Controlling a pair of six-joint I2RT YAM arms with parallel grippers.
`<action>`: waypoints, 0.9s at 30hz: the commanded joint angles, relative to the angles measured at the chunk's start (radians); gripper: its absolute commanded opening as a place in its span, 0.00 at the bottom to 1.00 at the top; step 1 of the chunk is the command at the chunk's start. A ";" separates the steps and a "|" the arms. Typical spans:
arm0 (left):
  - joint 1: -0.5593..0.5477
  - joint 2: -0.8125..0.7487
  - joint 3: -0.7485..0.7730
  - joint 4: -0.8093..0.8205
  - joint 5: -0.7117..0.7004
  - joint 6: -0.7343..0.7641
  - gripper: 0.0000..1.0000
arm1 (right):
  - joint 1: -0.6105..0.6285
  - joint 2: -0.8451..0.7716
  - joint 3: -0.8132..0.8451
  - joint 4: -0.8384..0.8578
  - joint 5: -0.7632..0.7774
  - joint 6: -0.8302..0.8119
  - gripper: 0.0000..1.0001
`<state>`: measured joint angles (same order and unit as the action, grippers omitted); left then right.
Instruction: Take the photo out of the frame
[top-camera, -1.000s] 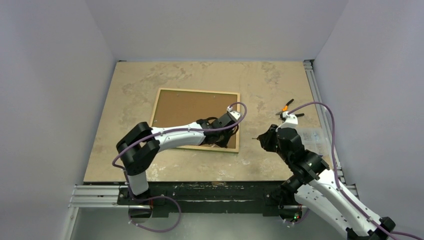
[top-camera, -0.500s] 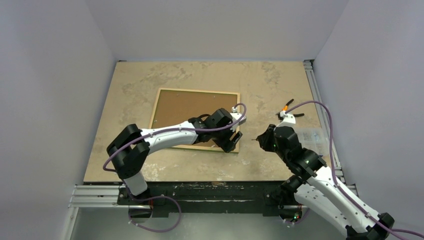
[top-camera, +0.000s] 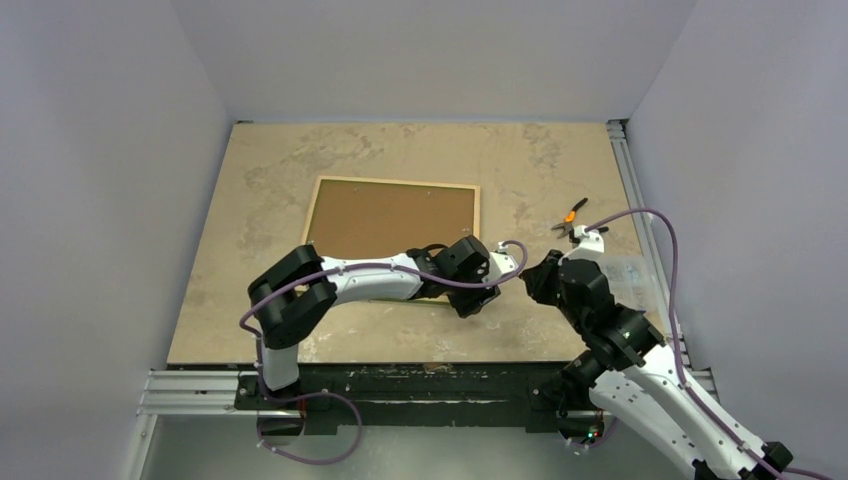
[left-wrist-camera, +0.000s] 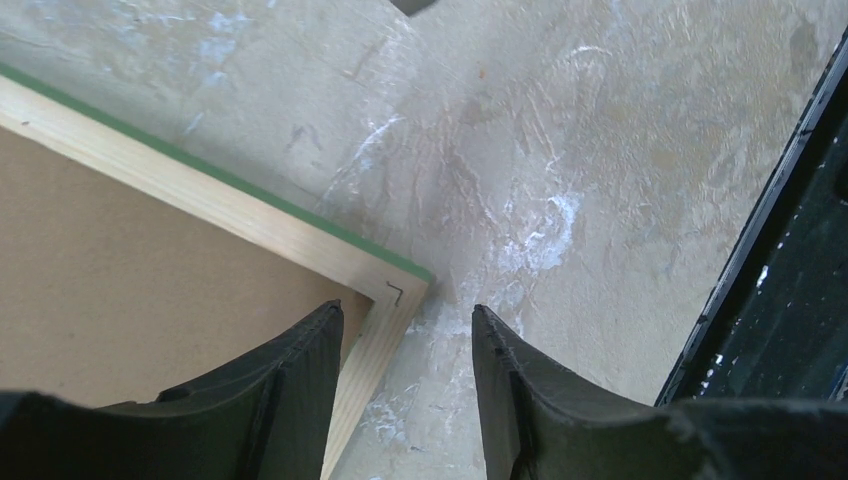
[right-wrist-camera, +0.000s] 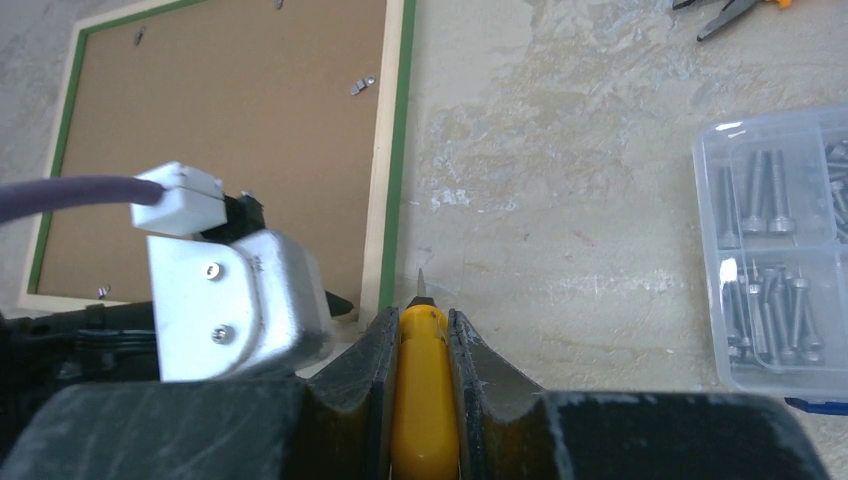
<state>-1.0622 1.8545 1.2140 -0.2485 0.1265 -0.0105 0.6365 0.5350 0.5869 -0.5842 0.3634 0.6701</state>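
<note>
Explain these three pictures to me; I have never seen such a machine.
Two robot arms, bolted at a table's edge, each end in a two-finger gripper. The wide picture looks down from above; the other two come from a camera on each wrist. On the tan mottled table lies a thin pale wooden picture frame, face down, showing the photo's brown fibreboard back. Right of it sit a clear plastic box of screws and orange-handled pliers. The left gripper is open, its fingers straddling a corner of the frame. The right gripper is shut on a yellow-handled tool with a thin metal tip.
</note>
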 joint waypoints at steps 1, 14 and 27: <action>-0.004 0.024 0.022 0.053 -0.018 0.042 0.47 | 0.003 -0.031 0.015 -0.006 0.037 0.032 0.00; -0.063 0.093 0.014 0.034 -0.318 -0.060 0.22 | 0.004 -0.043 0.012 -0.009 0.044 0.046 0.00; 0.079 0.163 0.240 -0.061 -0.260 -0.319 0.00 | 0.004 -0.134 0.066 -0.206 0.291 0.226 0.00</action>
<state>-1.0794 1.9877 1.3571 -0.2562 -0.1612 -0.1864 0.6369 0.4355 0.5957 -0.7216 0.5194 0.8040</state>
